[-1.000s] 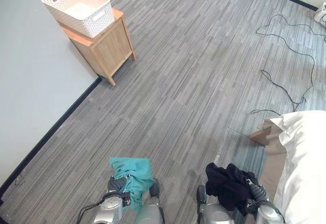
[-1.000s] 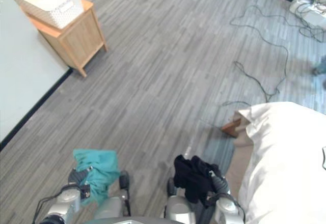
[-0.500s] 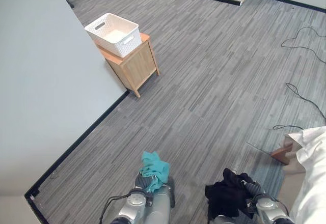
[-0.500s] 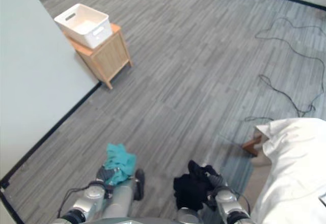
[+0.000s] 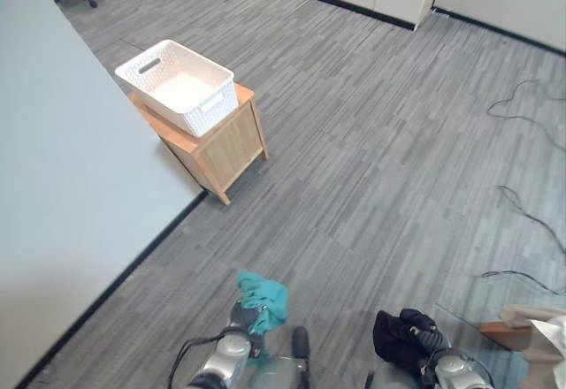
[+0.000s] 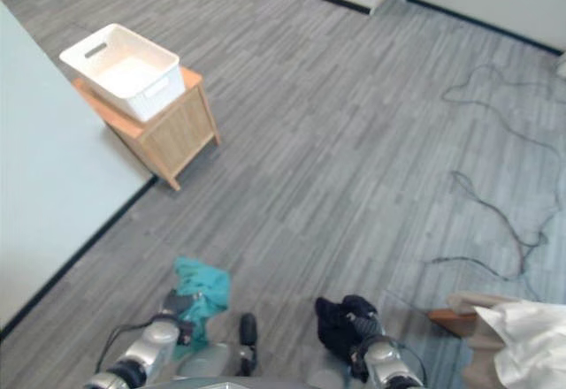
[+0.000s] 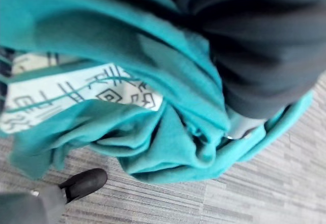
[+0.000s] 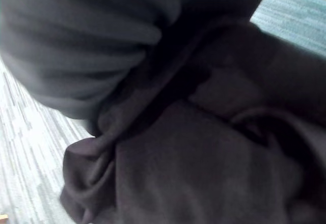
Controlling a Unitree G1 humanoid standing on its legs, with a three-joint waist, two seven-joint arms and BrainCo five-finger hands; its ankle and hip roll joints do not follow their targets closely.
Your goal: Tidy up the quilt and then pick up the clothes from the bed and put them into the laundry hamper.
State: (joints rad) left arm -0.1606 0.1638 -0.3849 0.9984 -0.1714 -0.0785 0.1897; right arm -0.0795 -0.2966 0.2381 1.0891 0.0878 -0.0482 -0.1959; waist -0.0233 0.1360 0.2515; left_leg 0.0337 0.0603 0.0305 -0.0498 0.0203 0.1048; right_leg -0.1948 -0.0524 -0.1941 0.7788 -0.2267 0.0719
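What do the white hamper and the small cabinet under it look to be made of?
The hamper looks like moulded white plastic: perforated walls, cut-out handles, matte finish. The cabinet looks like light wood or wood veneer: visible grain, warm tan, low sheen.

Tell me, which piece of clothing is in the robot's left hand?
The teal garment, bunched in the left hand; the right hand carries the black garment.

Nothing legible appears anywhere in these views. The one printed surface is a white panel [image 7: 76, 99] on the teal garment [image 7: 168, 132], seen close up from the left wrist: it carries thin teal lines and angular, maze-like marks, but they form no letter, word or number that can be read.
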